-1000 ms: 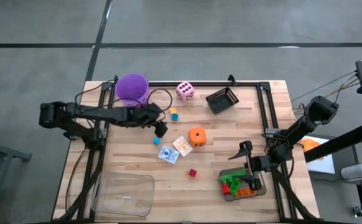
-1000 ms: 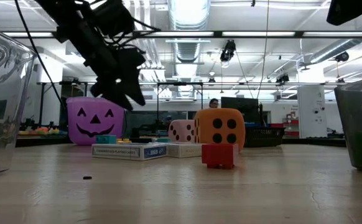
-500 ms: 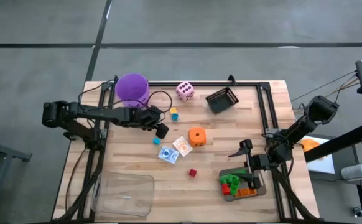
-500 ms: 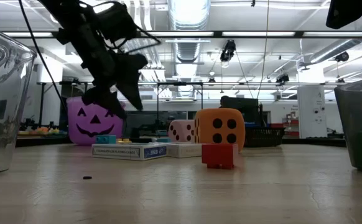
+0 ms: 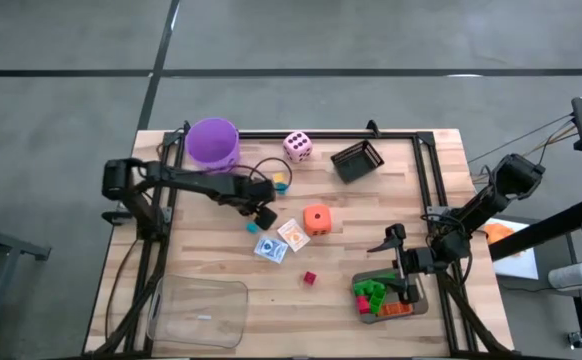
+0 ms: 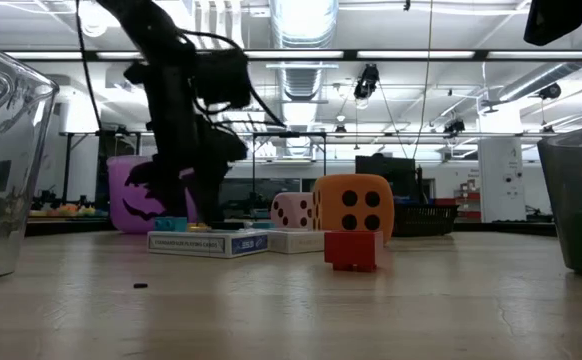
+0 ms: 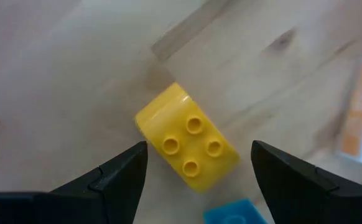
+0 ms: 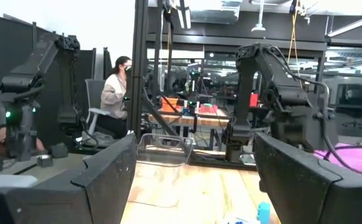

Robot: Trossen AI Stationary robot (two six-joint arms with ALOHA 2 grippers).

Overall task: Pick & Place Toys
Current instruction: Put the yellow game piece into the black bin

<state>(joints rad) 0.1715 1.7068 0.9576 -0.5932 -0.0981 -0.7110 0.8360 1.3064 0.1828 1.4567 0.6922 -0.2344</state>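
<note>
The left claw (image 5: 262, 200) hangs with fingers spread over a yellow brick (image 7: 187, 145) lying on the desk (image 5: 371, 210), a small blue brick (image 7: 234, 213) just beside it. The right claw (image 5: 388, 243) waits spread near the grey tray (image 5: 418, 305) holding green, red and orange bricks. The orange die (image 5: 316, 219), pink die (image 5: 297, 146) and card packs (image 5: 271, 248) lie mid-desk
</note>
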